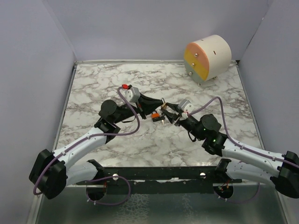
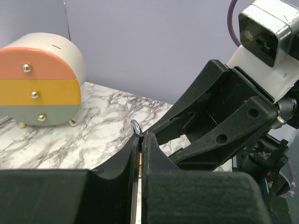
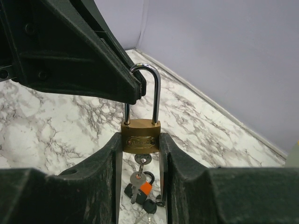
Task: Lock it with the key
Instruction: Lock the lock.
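Note:
A brass padlock (image 3: 140,136) with a steel shackle (image 3: 157,88) is held upright above the table. My right gripper (image 3: 141,140) is shut on the padlock's body, one finger on each side. A key (image 3: 142,160) sits in the keyhole underneath, and a ring with a spare key (image 3: 145,187) hangs from it; an orange-and-black padlock lies on the table below. My left gripper (image 2: 141,136) is shut on the top of the shackle (image 2: 136,126); its fingers (image 3: 122,86) cover the shackle's left side. Both shackle legs reach the body. In the top view both grippers (image 1: 159,106) (image 1: 169,112) meet at mid-table around the padlock (image 1: 163,108).
A round mini drawer chest (image 1: 208,58) with pink, yellow and green fronts stands at the back right; it also shows in the left wrist view (image 2: 42,88). The marble table (image 1: 117,74) is walled in by grey panels on three sides.

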Motion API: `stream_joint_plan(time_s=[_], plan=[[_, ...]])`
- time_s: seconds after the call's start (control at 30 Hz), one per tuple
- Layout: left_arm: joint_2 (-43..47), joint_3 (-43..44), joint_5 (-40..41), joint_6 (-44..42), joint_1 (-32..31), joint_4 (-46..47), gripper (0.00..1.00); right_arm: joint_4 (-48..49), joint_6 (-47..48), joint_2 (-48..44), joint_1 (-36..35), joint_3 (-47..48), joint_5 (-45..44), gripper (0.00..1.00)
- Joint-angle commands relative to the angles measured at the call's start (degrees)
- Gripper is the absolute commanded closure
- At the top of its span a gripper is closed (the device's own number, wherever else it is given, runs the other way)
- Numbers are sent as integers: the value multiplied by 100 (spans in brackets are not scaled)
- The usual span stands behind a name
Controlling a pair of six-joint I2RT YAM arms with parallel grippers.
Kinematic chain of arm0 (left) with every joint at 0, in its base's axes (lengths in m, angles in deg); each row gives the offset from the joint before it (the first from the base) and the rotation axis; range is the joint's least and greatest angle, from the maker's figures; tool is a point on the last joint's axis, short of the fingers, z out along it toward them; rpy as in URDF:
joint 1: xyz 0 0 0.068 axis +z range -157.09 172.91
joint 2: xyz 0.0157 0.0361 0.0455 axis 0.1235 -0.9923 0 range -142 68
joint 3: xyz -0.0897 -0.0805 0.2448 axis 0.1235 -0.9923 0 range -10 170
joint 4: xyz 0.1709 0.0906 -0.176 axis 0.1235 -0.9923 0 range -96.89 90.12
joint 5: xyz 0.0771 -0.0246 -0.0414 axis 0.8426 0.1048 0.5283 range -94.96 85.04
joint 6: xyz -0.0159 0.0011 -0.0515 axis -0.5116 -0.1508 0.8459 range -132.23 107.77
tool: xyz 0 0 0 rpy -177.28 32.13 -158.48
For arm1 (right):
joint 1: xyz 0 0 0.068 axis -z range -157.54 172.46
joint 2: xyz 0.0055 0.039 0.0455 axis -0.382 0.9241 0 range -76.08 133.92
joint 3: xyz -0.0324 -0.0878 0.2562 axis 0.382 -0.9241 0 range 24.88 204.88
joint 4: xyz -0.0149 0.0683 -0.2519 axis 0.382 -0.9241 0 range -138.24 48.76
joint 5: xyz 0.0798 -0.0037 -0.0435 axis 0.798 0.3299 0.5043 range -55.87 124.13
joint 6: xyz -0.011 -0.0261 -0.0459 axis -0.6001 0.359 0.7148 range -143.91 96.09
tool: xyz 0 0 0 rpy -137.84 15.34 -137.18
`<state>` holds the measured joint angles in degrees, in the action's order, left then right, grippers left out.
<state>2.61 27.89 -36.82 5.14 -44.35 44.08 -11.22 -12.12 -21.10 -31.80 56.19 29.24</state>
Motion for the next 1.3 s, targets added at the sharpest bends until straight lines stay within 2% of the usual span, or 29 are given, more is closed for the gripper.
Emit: stream_joint_plan(time_s=[0.0, 0.1, 0.17, 0.23, 0.33, 0.43, 0.57, 0.6, 0.67, 0.7, 0.73, 0.8, 0.87, 0.97, 1.03, 1.17, 1.27], plan=[[-57, 97, 578, -389, 25, -1536, 100, 1600, 112, -72, -178, 597, 719, 91], [19, 344, 756, -567, 25, -1653, 100, 1529, 113, -49, -171, 505, 517, 65], [46, 477, 824, -657, 25, -1703, 100, 1397, 127, -39, -176, 487, 404, 52], [80, 574, 892, -725, 25, -1728, 100, 1292, 123, -43, -178, 426, 328, 44], [133, 686, 1027, -851, 23, -1740, 100, 1147, 68, -18, -176, 360, 233, 40], [187, 793, 1210, -1022, 32, -1835, 100, 921, -1, 9, -174, 302, 144, 39], [306, 956, 1400, -1282, 34, -2051, 100, 638, -213, 58, -172, 207, -391, 39], [331, 991, 1417, -1328, 34, -2109, 100, 536, -263, 79, -165, 190, -555, 42], [377, 1058, 1383, -1410, 33, -2202, 100, 264, -284, 150, -157, 210, -617, 61], [392, 1087, 1338, -1442, 34, -2248, 100, 148, -344, 179, -130, 224, -588, 67], [402, 1114, 1266, -1472, 34, -2292, 100, 89, -462, 204, -78, 221, -524, 68], [422, 1162, 1115, -1547, 34, -2380, 100, 165, -754, 194, 165, 113, -323, 64], [467, 1202, 992, -1617, 34, -2454, 100, 326, -1220, 134, 675, -57, 100, 61], [598, 1227, 829, -1740, 34, -2551, 100, 586, -2001, 84, 1700, -308, 1236, 59], [685, 1231, 634, -1822, 34, -2573, 100, 743, -2243, 143, 2140, -381, 1827, 59], [834, 1171, -44, -1882, 39, -2413, 100, 1298, -2204, 302, 2231, -538, 3248, 60], [896, 1173, -564, -1860, 43, -2328, 100, 2001, -2320, 385, 2227, -720, 4230, 68]])
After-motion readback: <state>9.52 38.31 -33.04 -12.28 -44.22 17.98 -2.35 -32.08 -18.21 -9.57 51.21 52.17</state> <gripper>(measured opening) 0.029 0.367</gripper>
